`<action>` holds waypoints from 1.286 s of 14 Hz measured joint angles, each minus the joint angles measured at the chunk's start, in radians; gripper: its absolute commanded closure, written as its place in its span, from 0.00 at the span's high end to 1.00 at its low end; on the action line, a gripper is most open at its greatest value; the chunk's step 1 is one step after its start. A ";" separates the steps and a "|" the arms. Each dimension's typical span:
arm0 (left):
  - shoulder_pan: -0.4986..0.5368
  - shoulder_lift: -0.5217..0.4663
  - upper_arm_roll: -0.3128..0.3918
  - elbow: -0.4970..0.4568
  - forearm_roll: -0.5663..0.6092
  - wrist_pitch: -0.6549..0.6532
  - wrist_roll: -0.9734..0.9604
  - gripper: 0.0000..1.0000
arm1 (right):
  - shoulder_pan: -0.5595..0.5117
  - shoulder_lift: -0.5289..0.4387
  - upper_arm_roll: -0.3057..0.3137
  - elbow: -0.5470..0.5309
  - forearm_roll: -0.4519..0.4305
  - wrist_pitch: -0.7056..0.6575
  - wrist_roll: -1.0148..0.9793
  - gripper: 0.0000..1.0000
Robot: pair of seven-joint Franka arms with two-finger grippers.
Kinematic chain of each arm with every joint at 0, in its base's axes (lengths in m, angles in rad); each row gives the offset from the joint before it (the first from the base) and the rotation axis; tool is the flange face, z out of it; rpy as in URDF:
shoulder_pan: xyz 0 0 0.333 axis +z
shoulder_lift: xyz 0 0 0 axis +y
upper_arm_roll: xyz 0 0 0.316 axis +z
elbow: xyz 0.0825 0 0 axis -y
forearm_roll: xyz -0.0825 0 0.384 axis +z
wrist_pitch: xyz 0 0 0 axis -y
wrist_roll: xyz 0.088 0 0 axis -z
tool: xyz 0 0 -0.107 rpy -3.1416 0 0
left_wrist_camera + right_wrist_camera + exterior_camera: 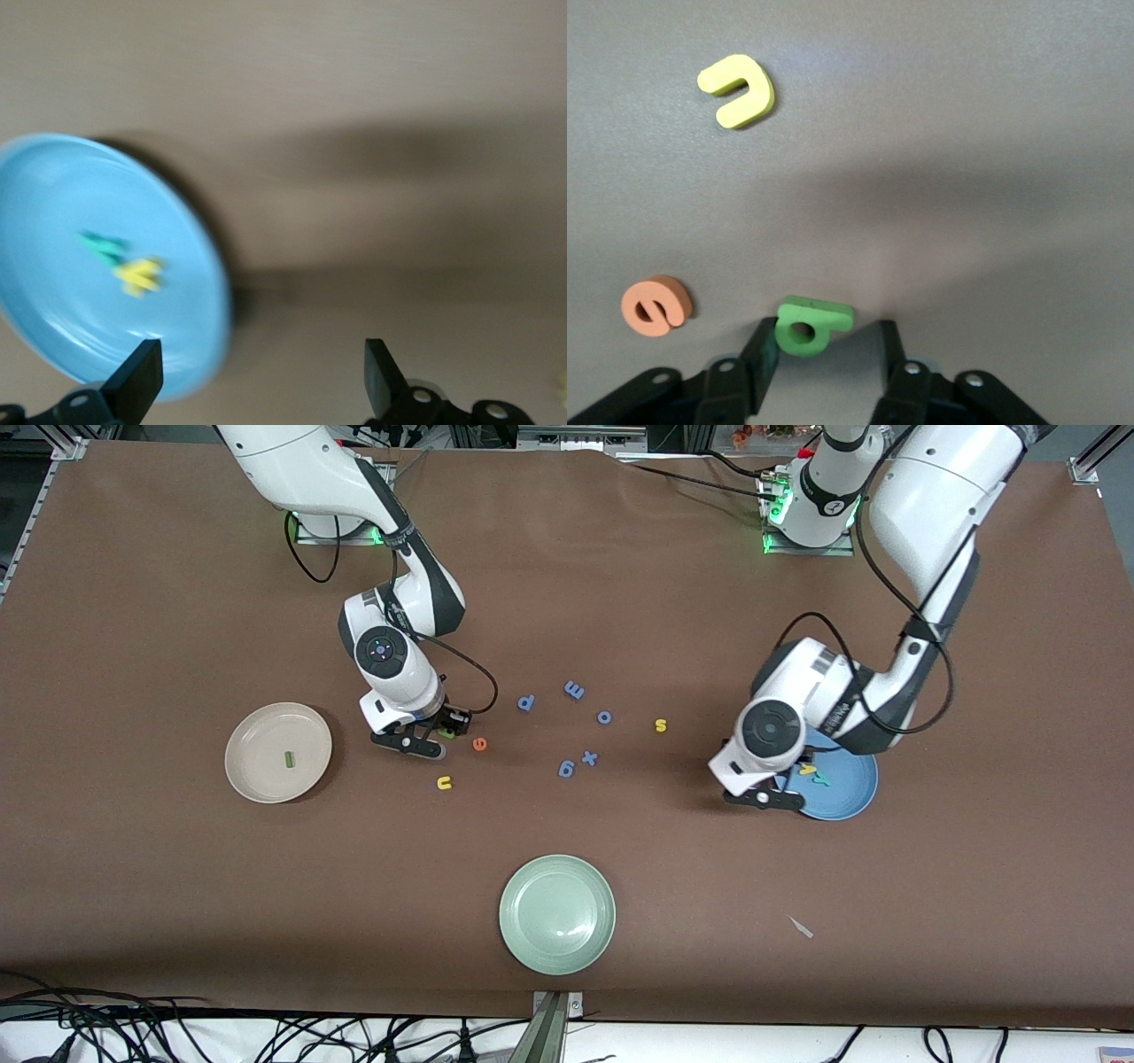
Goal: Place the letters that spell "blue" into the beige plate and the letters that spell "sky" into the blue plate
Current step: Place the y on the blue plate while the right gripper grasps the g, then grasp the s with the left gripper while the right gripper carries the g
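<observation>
Here the left hand (257, 376) hangs open over the blue plate's (855, 797) rim, while the right hand (824, 354) straddles the green b (808, 323).

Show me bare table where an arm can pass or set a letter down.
Bare stretches: between the beige plate and green plate, and between the green plate and blue plate. Crowded: the loose letters from the e to the s.
</observation>
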 measured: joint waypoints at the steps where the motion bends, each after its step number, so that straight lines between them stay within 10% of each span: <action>1: -0.013 0.000 -0.025 0.000 -0.019 0.001 -0.049 1.00 | 0.000 0.000 0.000 0.000 0.000 0.001 0.000 0.44; 6: -0.123 0.014 -0.059 -0.025 -0.065 0.093 -0.244 0.74 | 0.000 -0.003 -0.001 -0.003 0.000 0.007 -0.001 0.38; 13: -0.152 0.091 -0.058 -0.054 -0.065 0.199 -0.291 0.66 | 0.000 -0.006 -0.002 -0.007 0.000 0.012 -0.003 0.32; 18: -0.150 0.102 -0.056 -0.062 -0.065 0.220 -0.292 0.08 | 0.000 -0.006 -0.002 -0.007 0.000 0.012 -0.003 0.27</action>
